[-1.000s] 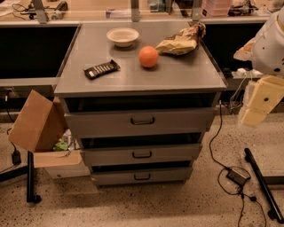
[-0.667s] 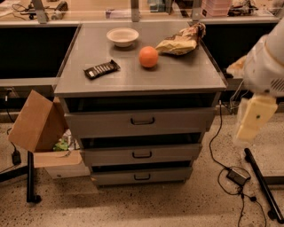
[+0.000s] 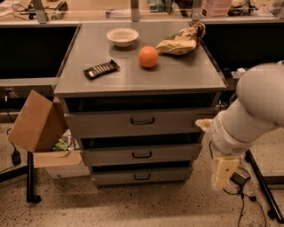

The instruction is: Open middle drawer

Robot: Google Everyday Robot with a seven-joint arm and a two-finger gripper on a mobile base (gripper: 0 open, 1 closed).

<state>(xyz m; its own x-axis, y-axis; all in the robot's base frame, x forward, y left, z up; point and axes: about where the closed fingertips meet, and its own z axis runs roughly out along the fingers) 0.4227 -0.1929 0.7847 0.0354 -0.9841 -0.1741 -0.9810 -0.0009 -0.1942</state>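
The hand (image 3: 222, 177) hangs at lower right above the speckled floor (image 3: 133, 206), pointing down, at about the level of the bottom drawer (image 3: 177, 176) and apart from the cabinet's right side. The hand is wide open, and nothing is seen in it. The white arm (image 3: 253, 111) rises from it to the right frame edge. A black adapter (image 3: 241, 176) with cable lies on the floor just behind the hand. The cabinet carries three grey drawers, each with a small dark loop handle at centre. The middle drawer (image 3: 177, 154) sits between the bottom drawer and the top drawer (image 3: 177, 123), left of the hand and slightly above it. Its handle (image 3: 142, 154) is untouched, and a dark gap shows above its front. Left of the cabinet, an open cardboard box (image 3: 33, 122) leans against it, with a black stand (image 3: 30, 177) in front. On the tabletop (image 3: 186, 75), nearest first: a dark wrapped bar (image 3: 101, 69) at left, an orange (image 3: 148, 56) at centre, a crumpled brown bag (image 3: 182, 41) at right rear, touching none of the others, and a white bowl (image 3: 122, 36) at rear centre-left. A cluttered counter (image 3: 88, 13) runs behind.
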